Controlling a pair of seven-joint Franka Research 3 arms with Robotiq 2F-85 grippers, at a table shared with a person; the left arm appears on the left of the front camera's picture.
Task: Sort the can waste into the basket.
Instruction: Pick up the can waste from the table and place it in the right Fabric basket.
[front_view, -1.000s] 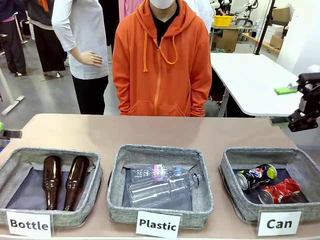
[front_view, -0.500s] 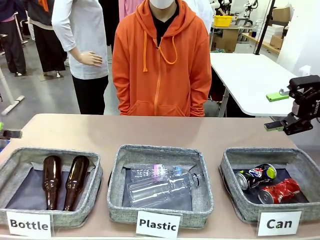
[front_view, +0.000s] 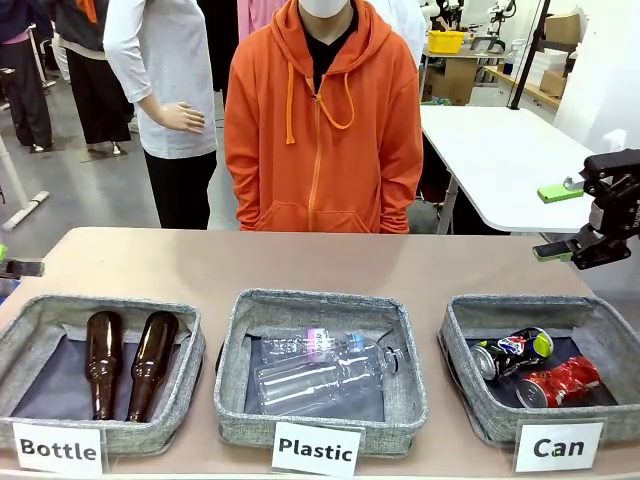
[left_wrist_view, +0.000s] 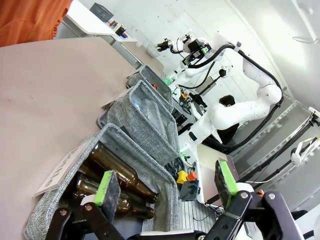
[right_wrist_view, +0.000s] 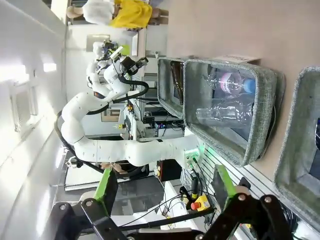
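Both pieces of can waste lie in the grey woven basket (front_view: 466, 322) at the front right, behind the white "Can" card (front_view: 553, 447). One is a black can (front_view: 513, 352) with a blue-red logo, and the crushed red can (front_view: 560, 382) is beside it. My right gripper (front_view: 556, 222) hangs open and holds nothing, above the table behind the basket's far right corner. In its own view the right gripper (right_wrist_view: 165, 186) has its green pads wide apart. My left gripper (left_wrist_view: 166, 182) is open too, near the bottle basket's (left_wrist_view: 107, 135) end.
The "Bottle" basket (front_view: 30, 320) holds two brown glass bottles (front_view: 125, 362). The "Plastic" basket (front_view: 240, 330) holds clear plastic bottles (front_view: 320, 372). A person in an orange hoodie (front_view: 322, 130) stands at the far side. Bare table runs between the baskets and the far edge.
My right gripper has come left and slightly down from the picture's right edge, then almost stopped. The cans, the baskets and the left arm have not moved.
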